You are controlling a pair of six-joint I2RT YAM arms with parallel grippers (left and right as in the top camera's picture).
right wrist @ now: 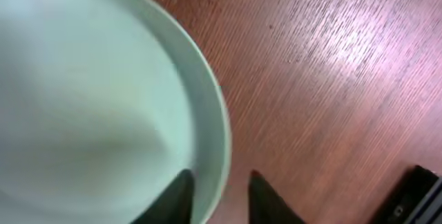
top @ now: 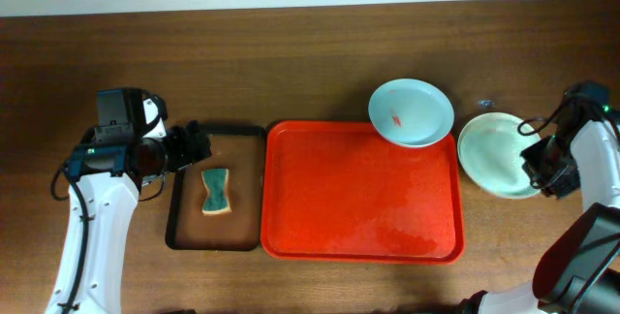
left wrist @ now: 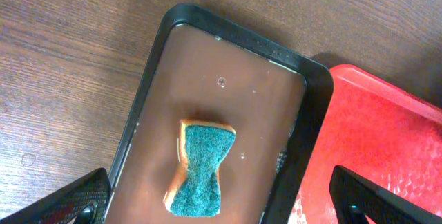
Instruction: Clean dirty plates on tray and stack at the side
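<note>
A pale mint plate [top: 411, 112] with a small red smear at its centre rests at the far right corner of the red tray [top: 360, 246], overhanging its rim. Another pale green plate [top: 494, 154] lies on the table right of the tray, and it looks like two stacked. My right gripper [top: 538, 159] is slightly open at its right rim [right wrist: 207, 120], one finger inside and one outside [right wrist: 219, 198]. My left gripper [left wrist: 221, 203] is open and empty above a green-and-tan sponge [left wrist: 200, 175].
The sponge [top: 216, 191] lies in a narrow black tray [top: 184, 236] with a brown base, just left of the red tray. The red tray's edge shows in the left wrist view [left wrist: 387, 141]. Bare wooden table surrounds everything.
</note>
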